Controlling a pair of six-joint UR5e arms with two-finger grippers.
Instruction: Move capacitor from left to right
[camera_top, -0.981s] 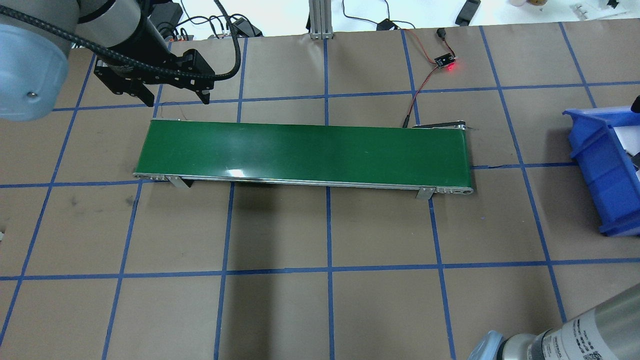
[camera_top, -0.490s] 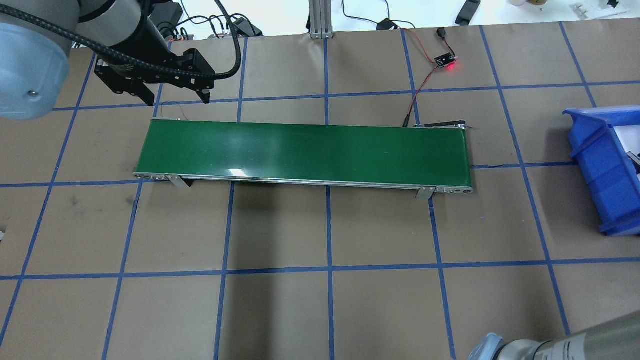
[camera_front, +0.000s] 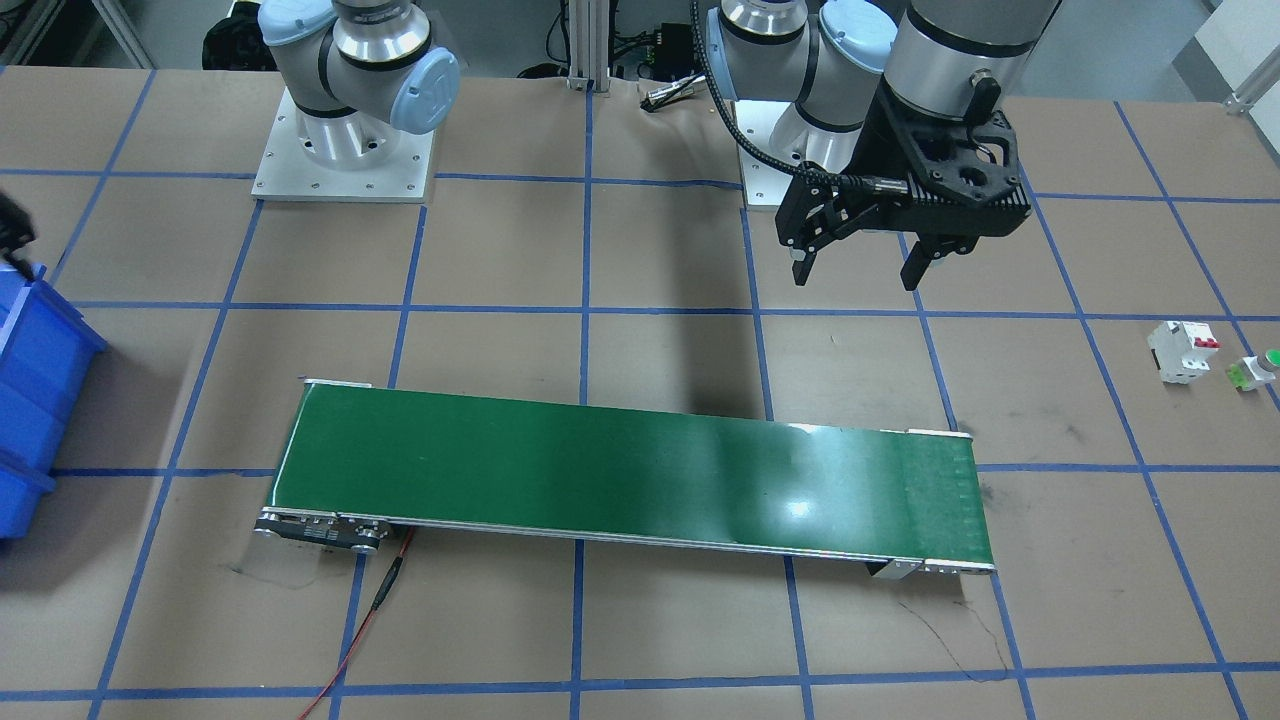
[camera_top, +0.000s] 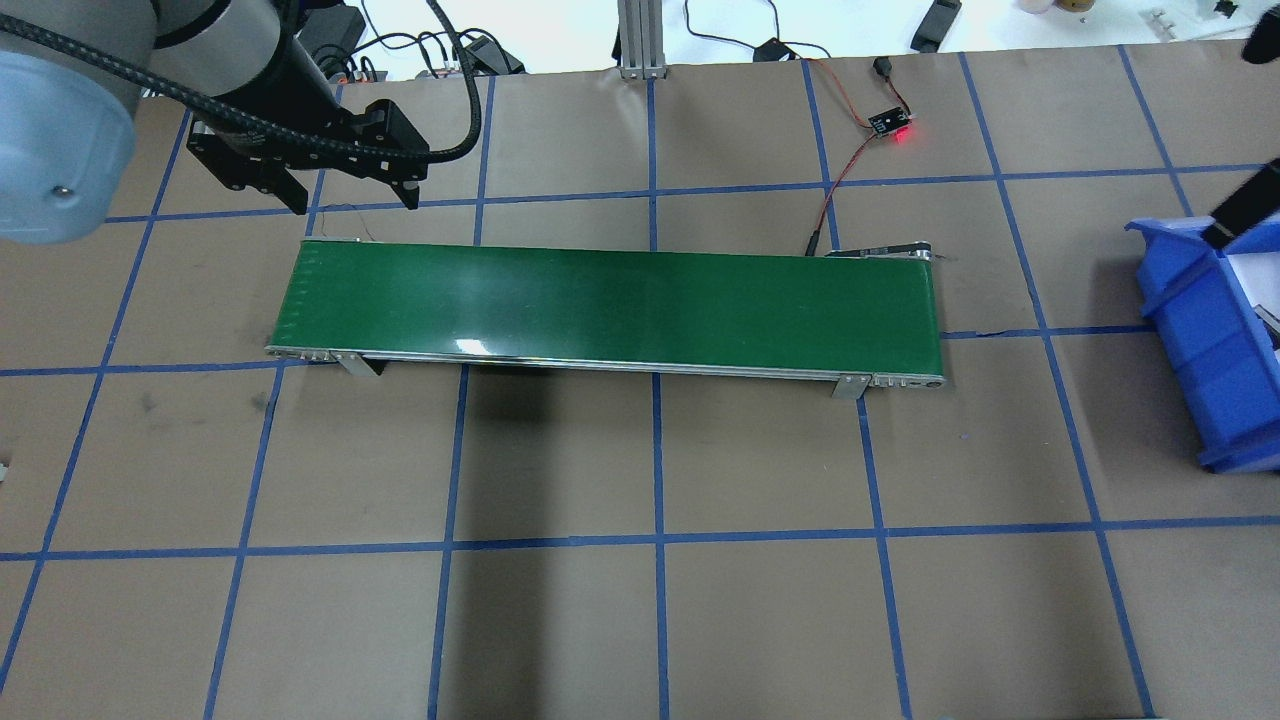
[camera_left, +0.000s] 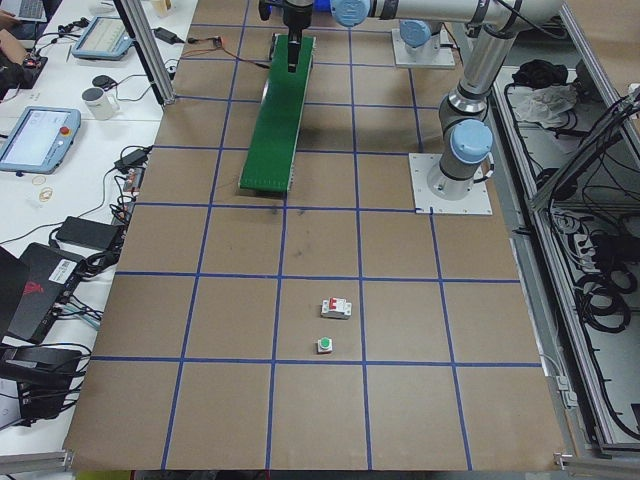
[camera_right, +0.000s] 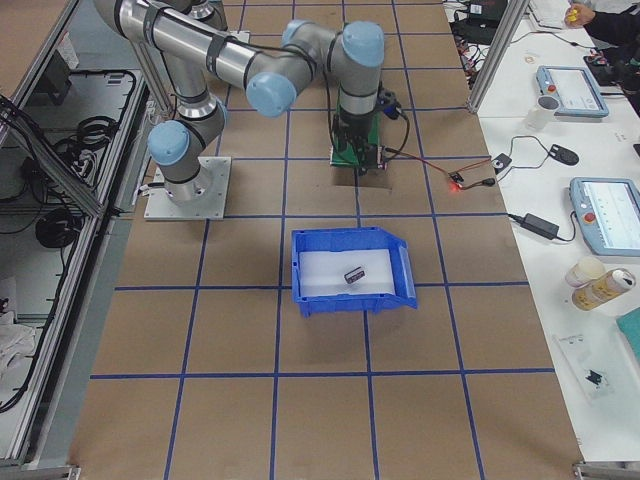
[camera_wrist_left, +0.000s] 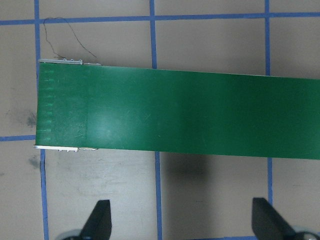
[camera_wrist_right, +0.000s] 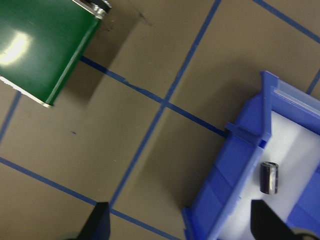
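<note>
The capacitor (camera_wrist_right: 269, 178), a short black cylinder with a silvery stripe, lies on its side on the white floor of the blue bin (camera_wrist_right: 235, 165). It also shows in the exterior right view (camera_right: 354, 273). My right gripper (camera_wrist_right: 182, 227) is open and empty, high above the table between the conveyor's right end and the bin. One of its fingers (camera_top: 1240, 208) shows over the bin's far edge. My left gripper (camera_top: 355, 204) is open and empty. It hovers high above the left half of the green conveyor belt (camera_top: 610, 305), which carries nothing.
A white circuit breaker (camera_front: 1183, 350) and a green-capped push button (camera_front: 1258, 368) sit on the table far to my left. A small sensor board with a red light (camera_top: 893, 125) and its wires lie behind the conveyor's right end. The bin (camera_top: 1200, 330) is to the right of the conveyor.
The right arm's forearm has slid out of the overhead view's bottom right corner, and its fingers now show over the bin. The left gripper has barely moved.
</note>
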